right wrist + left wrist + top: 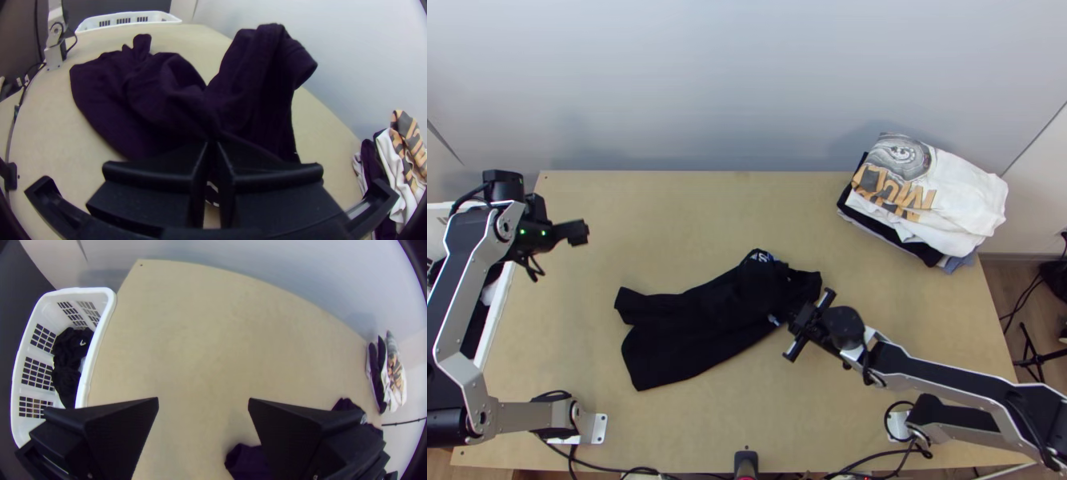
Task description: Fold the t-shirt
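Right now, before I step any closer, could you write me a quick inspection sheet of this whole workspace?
Surface: light wooden table, bare wood around the shirt.
Job's things: black t-shirt near the middle, not neatly folded; bunched near the right gripper, flatter toward the left.
Clutter: pile of folded clothes at the far right corner; white basket beside the left edge, dark clothing inside.
Left gripper: open, above the table's left side, holding nothing.
Right gripper: closed on the t-shirt's bunched cloth.
Cables: black cables along the near edge, by the arm bases.
Surroundings: pale wall behind; dark stand on the floor at right.
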You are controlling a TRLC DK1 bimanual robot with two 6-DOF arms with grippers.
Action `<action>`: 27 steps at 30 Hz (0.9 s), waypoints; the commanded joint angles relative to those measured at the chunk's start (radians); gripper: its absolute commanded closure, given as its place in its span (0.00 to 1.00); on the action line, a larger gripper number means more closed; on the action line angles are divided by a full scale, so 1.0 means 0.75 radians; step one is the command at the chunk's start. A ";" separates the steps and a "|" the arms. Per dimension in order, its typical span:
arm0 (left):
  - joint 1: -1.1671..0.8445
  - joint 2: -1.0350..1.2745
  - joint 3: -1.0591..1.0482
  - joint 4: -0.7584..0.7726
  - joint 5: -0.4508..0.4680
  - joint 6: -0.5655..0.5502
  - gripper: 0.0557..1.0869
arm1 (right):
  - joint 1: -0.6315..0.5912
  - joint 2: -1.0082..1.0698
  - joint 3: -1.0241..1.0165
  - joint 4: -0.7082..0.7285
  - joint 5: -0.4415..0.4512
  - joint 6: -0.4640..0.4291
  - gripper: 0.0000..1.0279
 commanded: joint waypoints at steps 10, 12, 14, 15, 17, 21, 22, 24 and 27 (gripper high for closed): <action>-0.265 -0.237 -0.258 -0.459 0.287 0.406 0.05 | -0.466 -0.308 0.255 -0.210 0.013 0.172 0.97; -0.357 -0.253 -0.281 -0.457 0.361 0.386 0.05 | -0.497 -0.303 0.265 -0.210 0.013 0.168 0.97; -0.443 -0.249 -0.305 -0.443 0.389 0.345 0.05 | -0.522 -0.303 0.269 -0.213 0.015 0.170 0.97; -0.494 -0.239 -0.324 -0.428 0.389 0.324 0.05 | -0.526 -0.310 0.269 -0.215 0.015 0.170 0.97; -0.560 -0.202 -0.365 -0.412 0.387 0.285 0.05 | -0.534 -0.322 0.263 -0.215 0.015 0.170 0.97; -0.595 -0.089 -0.448 -0.434 0.381 0.249 0.05 | -0.544 -0.348 0.257 -0.219 0.017 0.170 0.97; -0.595 -0.059 -0.461 -0.465 0.373 0.247 0.05 | -0.544 -0.355 0.255 -0.221 0.019 0.170 0.97; -0.589 0.003 -0.477 -0.524 0.365 0.261 0.05 | -0.544 -0.361 0.253 -0.223 0.023 0.170 0.97; -0.548 0.017 -0.508 -0.522 0.350 0.267 0.05 | -0.542 -0.365 0.248 -0.223 0.027 0.170 0.97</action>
